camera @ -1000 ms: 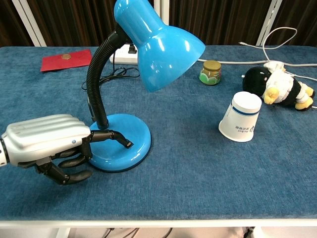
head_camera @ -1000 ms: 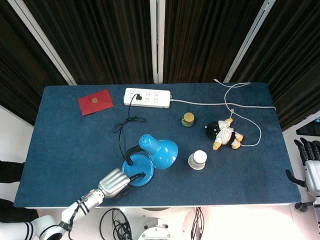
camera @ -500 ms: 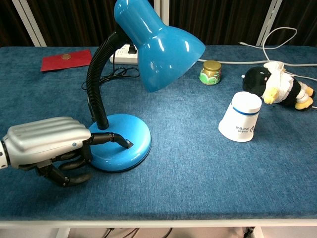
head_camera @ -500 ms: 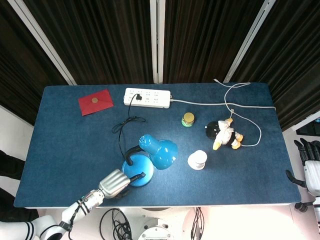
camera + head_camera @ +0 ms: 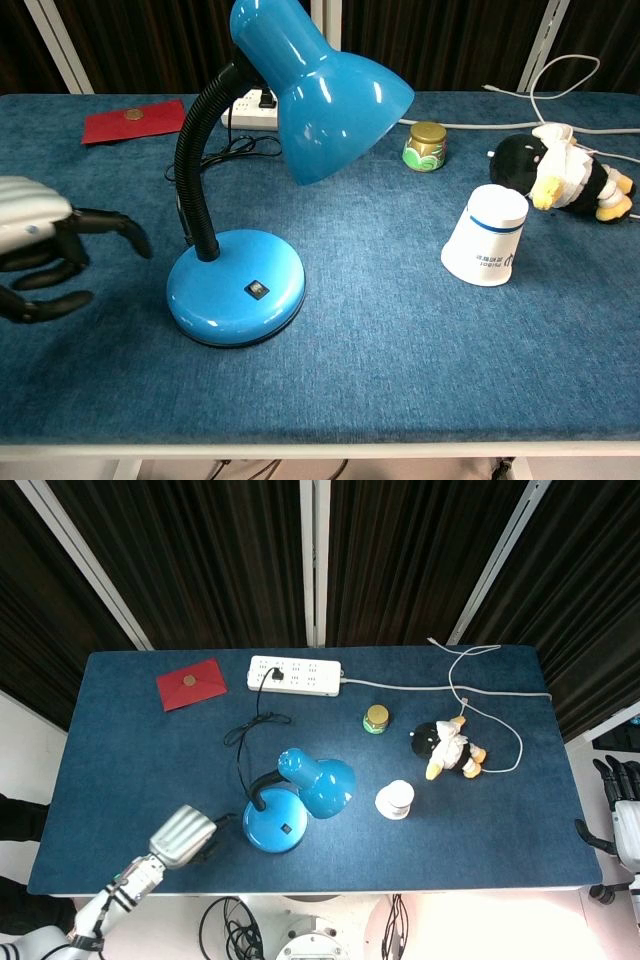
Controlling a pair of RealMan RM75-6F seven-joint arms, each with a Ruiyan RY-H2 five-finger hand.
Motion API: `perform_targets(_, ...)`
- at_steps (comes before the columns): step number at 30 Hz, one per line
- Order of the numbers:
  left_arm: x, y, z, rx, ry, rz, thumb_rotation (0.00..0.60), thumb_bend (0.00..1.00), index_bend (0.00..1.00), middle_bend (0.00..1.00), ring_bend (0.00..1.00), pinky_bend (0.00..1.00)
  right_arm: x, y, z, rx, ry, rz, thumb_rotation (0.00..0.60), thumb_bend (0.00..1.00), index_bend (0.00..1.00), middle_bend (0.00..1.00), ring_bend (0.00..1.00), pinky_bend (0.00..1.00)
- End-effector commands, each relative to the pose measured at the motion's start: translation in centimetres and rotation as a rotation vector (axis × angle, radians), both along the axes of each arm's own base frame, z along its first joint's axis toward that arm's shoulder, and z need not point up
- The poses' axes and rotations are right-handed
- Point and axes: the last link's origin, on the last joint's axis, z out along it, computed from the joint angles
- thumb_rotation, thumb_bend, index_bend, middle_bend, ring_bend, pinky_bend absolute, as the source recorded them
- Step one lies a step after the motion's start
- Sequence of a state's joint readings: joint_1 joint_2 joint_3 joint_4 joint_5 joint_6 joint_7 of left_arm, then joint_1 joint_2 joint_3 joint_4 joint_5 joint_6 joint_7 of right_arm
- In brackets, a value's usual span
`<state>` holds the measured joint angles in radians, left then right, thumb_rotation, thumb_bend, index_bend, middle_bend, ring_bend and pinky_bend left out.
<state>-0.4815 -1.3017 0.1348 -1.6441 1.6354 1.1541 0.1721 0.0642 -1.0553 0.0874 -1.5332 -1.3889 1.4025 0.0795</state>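
the blue desk lamp (image 5: 236, 285) stood on the blue table (image 5: 120, 750), nearer the front edge, its shade (image 5: 330, 95) bent forward on the black gooseneck (image 5: 195, 150) toward the upturned paper cup (image 5: 485, 247) to the lamp's right. the small switch (image 5: 257, 290) sat on the base, facing the front edge. the lamp's cord (image 5: 245, 735) ran back to the white power strip (image 5: 294, 675) behind it.

the left hand (image 5: 40, 260) hung just left of the lamp base, clear of it, fingers (image 5: 110, 222) loosely curled and apart, holding nothing. the right hand (image 5: 622, 800) showed only at the far right edge of the head view, off the table and well away from the lamp; its fingers pointed up, and i could not tell how wide they stood.

by my judgement the step in hand was the left hand's drawing back, after its finger had been on the base switch. the shade showed no glow that i could make out, so whether the lamp was lit could not be told. a next move would carry the left hand on away from the lamp without shoving the light base sideways.

beyond the lamp lay a red envelope (image 5: 191, 684), a small jar (image 5: 376, 719) and a plush toy (image 5: 446, 748).
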Motion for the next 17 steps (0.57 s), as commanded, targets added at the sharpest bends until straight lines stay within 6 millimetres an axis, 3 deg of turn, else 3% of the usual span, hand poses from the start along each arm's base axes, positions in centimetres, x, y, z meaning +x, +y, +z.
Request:
perform_targets(1,-3.4,-1.0,5.0,0.151,0.037,0.118,0.6,0.4,0.38,0.85,0.86,0.85,0.1,0.0,-0.1,0.004,0.005,0.001,0.6,0.21,0.0,0.0,0.0,0.0)
perform_targets(3,-4.5,-0.9,7.1,0.241,0.034,0.162,0.6,0.35,0.4,0.82,0.83,0.83,0.2,0.0,-0.3,0.009,0.008,0.004,0.6,0.21,0.0,0.0,0.0,0.0)
perform_targets(5,-5.7,-0.7,9.4,0.362,0.06,0.203,0.6,0.27,0.4,0.72,0.71,0.76,0.5,0.1,-0.5,0.012,0.012,0.008,0.6,0.21,0.0,0.0,0.0,0.0)
perform_targets(7,-6.9,-0.7,11.1,0.456,0.121,0.257,0.6,0.18,0.36,0.49,0.43,0.57,0.8,0.1,-0.6,0.014,0.018,0.015,0.6,0.21,0.0,0.0,0.0,0.0)
perform_targets(8,-7.3,-0.6,11.7,0.49,0.153,0.28,0.6,0.14,0.3,0.29,0.21,0.4,0.9,0.1,-0.6,0.013,0.021,0.019,0.6,0.21,0.0,0.0,0.0,0.0)
perform_targets(10,-8.0,-0.3,12.8,0.557,0.221,0.32,0.6,0.11,0.2,0.08,0.03,0.2,1.2,0.1,-0.6,0.01,0.032,0.027,0.6,0.21,0.0,0.0,0.0,0.0)
perform_targets(13,-8.6,0.0,13.6,0.591,0.251,0.344,0.6,0.09,0.1,0.0,0.0,0.03,1.4,0.2,-0.6,0.015,0.059,0.039,0.6,0.21,0.0,0.0,0.0,0.0)
perform_targets(17,-8.9,0.0,13.8,0.58,0.199,0.344,0.6,0.04,0.07,0.0,0.0,0.0,1.5,0.5,-0.7,0.034,0.083,0.05,0.6,0.2,0.0,0.0,0.0,0.0)
